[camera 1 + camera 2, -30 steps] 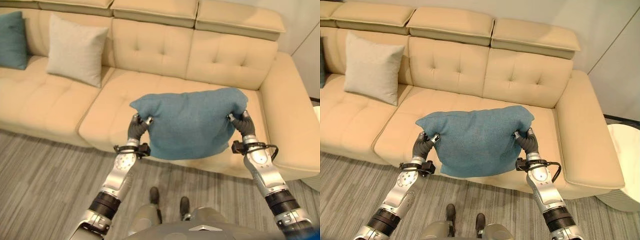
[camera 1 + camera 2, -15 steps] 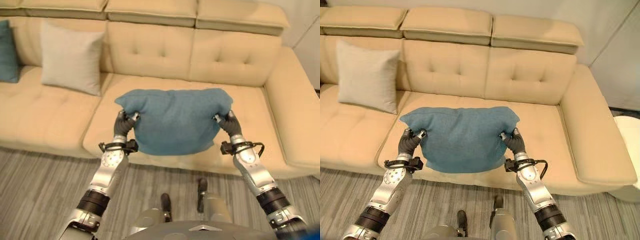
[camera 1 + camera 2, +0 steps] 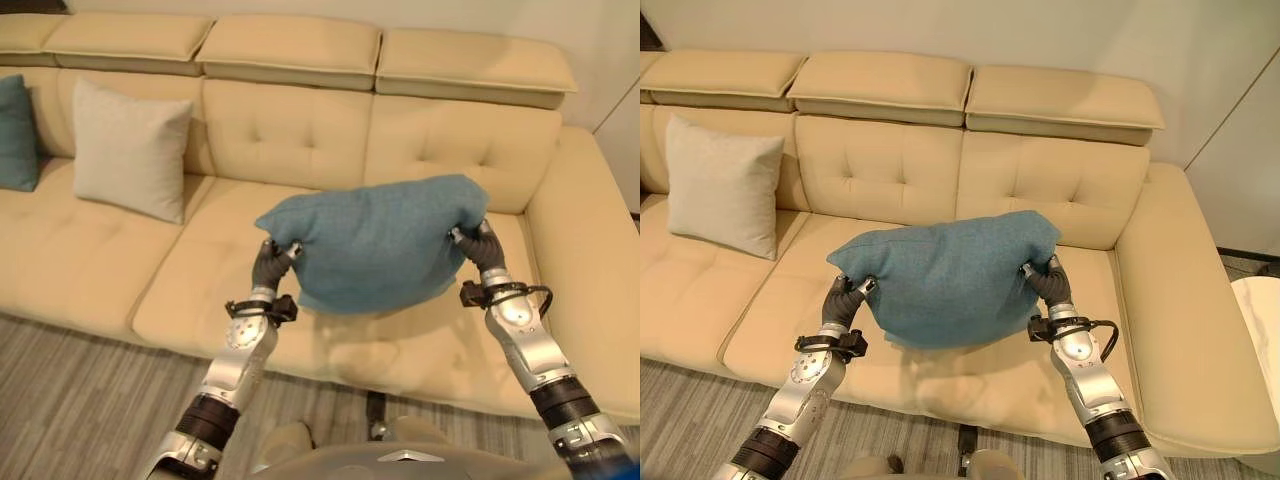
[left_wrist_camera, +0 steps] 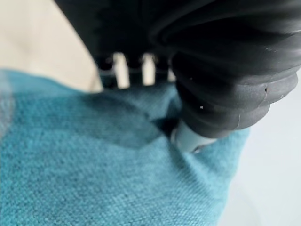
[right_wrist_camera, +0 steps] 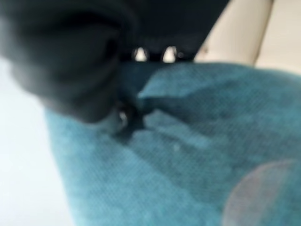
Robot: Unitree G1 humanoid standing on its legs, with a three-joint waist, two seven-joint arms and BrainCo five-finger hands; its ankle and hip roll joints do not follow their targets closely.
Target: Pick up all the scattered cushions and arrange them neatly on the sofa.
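While the teal cushion (image 3: pixel 375 243) hangs mid-frame above the sofa (image 3: pixel 200 290) seat, we've got it pinched at both top corners: left robot hand (image 3: pixel 270 266) on the corner toward frame left, right robot hand (image 3: pixel 480 245) on the one toward frame right, fingers curled into the fabric. It sags between the grips, so we judge it soft and light with a grippy weave. Corners are the right hold; a mid-panel grab would just bunch up. A beige cushion (image 3: pixel 130 150) and another teal cushion (image 3: pixel 18 130) already lean on the backrest, upper left.
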